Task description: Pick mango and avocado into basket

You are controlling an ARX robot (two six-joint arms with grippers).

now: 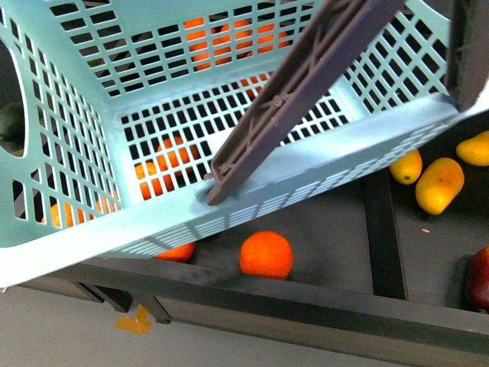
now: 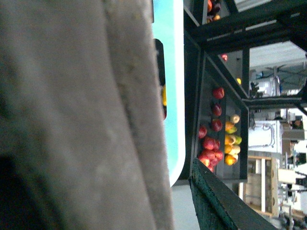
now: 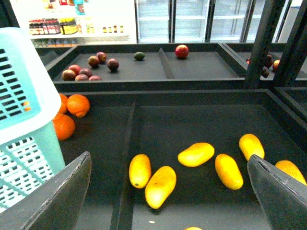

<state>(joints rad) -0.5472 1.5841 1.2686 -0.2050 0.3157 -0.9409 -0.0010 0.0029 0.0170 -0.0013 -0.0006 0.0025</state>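
Observation:
The teal basket (image 1: 92,122) hangs tilted over the dark shelf and fills most of the front view, its brown handle (image 1: 298,92) crossing it. My left gripper (image 2: 163,201) is shut on the basket handle (image 2: 72,115), which blocks most of the left wrist view. Several yellow mangoes (image 3: 160,186) lie on the shelf tray, and my right gripper (image 3: 169,158) hovers open above them, holding nothing. In the front view the mangoes (image 1: 439,185) lie right of the basket. A dark green avocado (image 3: 139,56) sits alone on the rear shelf.
Oranges (image 1: 266,254) lie under and beside the basket (image 3: 24,96). A raised divider (image 1: 382,229) separates them from the mango tray. Dark red fruits (image 3: 86,72) and a red apple (image 3: 181,51) sit on the rear shelf. Another red fruit (image 1: 480,279) is at the front right edge.

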